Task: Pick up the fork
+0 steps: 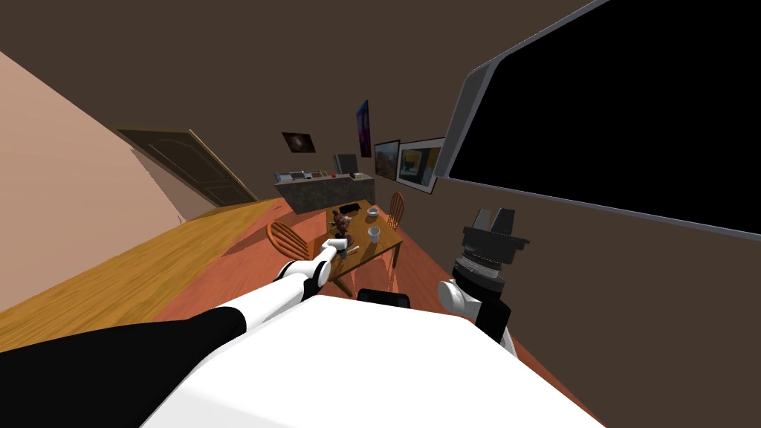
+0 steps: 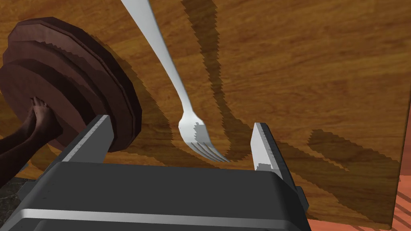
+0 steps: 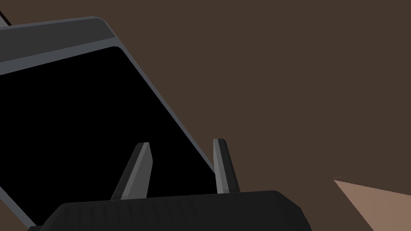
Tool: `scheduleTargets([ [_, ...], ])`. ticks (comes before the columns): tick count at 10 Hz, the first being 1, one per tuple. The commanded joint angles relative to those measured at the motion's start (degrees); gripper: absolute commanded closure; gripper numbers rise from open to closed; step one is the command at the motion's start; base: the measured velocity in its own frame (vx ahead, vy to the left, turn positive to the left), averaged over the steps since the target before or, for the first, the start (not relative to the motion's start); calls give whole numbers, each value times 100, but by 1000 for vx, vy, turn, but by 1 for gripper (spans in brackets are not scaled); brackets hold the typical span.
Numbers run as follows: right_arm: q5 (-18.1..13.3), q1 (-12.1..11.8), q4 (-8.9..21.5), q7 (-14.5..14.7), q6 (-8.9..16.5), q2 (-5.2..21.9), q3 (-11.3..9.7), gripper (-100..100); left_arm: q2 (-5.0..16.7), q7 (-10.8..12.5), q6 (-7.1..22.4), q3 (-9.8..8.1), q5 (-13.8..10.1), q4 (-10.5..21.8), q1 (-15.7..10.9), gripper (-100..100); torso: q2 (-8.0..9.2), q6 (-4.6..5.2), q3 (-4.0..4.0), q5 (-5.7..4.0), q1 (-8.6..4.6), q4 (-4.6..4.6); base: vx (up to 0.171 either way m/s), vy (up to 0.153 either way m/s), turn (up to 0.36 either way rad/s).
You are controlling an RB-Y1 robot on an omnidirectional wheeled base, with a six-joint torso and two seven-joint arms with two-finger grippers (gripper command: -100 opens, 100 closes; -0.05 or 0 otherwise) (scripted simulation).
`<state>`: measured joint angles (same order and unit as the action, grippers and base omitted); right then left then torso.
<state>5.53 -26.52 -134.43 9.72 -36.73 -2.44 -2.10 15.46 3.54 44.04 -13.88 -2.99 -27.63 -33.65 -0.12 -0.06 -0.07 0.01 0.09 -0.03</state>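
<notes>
The left tool (image 2: 180,121) hangs right over the wooden table (image 2: 305,60), fingers spread wide apart and clamped on nothing. The fork (image 2: 170,69) lies flat on the wood with its prongs in the gap between the two fingers, closer to one than the other and touching neither as far as I can see. Taking the way the tool points as 12 o'clock, the handle runs off toward about 11 o'clock. At roughly 9 o'clock, just beside the other finger, there's a dark brown round base (image 2: 68,76) of stacked discs with a little brown foot (image 2: 40,116) planted on it. Finger shadows streak the wood next to the fork. From the head camera the table sits at about my 12 o'clock, left arm stretched out over its near end. A small brown figurine (image 1: 340,221) stands just past the tool, with a white cup (image 1: 374,233) at its 3 o'clock and a bowl (image 1: 372,212) at about 2 o'clock. One chair (image 1: 288,239) is on the table's 9 o'clock side, another chair (image 1: 396,209) over at 2 o'clock. The right tool (image 1: 490,221) is held up near my 2 o'clock, well apart from the table, fingers apart with nothing between them.
</notes>
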Motion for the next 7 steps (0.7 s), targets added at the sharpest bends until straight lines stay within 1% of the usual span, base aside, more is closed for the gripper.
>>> scheduleTargets([
  [1, 0, 0, 0, 0, 0, 0, 0, 0, -5, -36, 209, -56, -6, 108, -48, -100, 0, 0, 0, 0, 0, 0, 54, 27, 18],
  [2, 0, 0, 0, 0, 0, 0, 0, 0, 4, -49, 281, -86, -6, 267, -131, -100, -3, -1, -2, 1, 3, -1, 64, 29, 22],
  [3, 0, 0, 0, 0, 0, 0, 0, 0, 4, -49, 281, -86, -6, 267, -131, -100, -7, -1, -4, 1, 4, -2, 41, 18, 2],
  [4, 0, 0, 0, 0, 0, 0, 0, 0, 25, -68, 386, -129, -6, 491, -251, -100, -1, -1, -1, 1, 1, -1, 42, 20, 15],
  [5, 0, 0, 0, 0, 0, 0, 0, 0, 30, -66, 294, -112, -13, 457, -230, -100, -1, -1, -1, 0, 2, 0, 23, 11, 2],
  [6, 0, 0, 0, 0, 0, 0, 0, 0, 33, -71, 302, -116, -14, 486, -242, 0, 6, -1, 3, 0, -2, 0, 0, 0, 0],
  [7, 0, 0, 0, 0, 0, 0, 0, 0, 47, -288, 186, -174, -79, 477, -112, -100, 12, -1, 7, -1, -5, 2, 50, -28, 107],
])
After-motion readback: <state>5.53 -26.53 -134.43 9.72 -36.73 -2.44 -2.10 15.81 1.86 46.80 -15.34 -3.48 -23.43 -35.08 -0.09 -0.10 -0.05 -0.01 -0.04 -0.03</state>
